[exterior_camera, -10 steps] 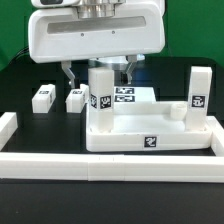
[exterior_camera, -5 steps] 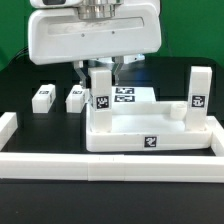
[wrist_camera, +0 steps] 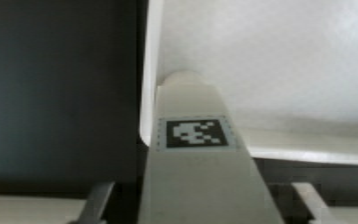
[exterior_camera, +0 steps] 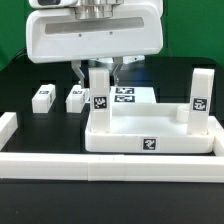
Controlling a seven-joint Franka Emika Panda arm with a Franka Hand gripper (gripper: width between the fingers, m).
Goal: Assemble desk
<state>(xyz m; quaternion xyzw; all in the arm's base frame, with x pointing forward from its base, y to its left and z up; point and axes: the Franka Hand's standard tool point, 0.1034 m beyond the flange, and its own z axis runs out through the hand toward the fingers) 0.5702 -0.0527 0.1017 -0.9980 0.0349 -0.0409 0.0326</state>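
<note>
Claw (exterior_camera: 98,74) pinches the upright leg (exterior_camera: 101,100) — fingers mostly cut off in wrist view.

White tray-like tabletop (exterior_camera: 120,135) on a black table (exterior_camera: 30,125), with a black-and-white square tag (exterior_camera: 150,143) on its front wall. The first upright leg (exterior_camera: 101,95) and second upright leg (exterior_camera: 199,90) are white, each with a black-and-white tag. A loose leg (exterior_camera: 42,97) and another loose leg (exterior_camera: 75,97) are white, tagged likewise. Rails (exterior_camera: 60,160) along the table's near edge are plain white. The marker board (exterior_camera: 128,96) is white with black-patterned tags.
</note>
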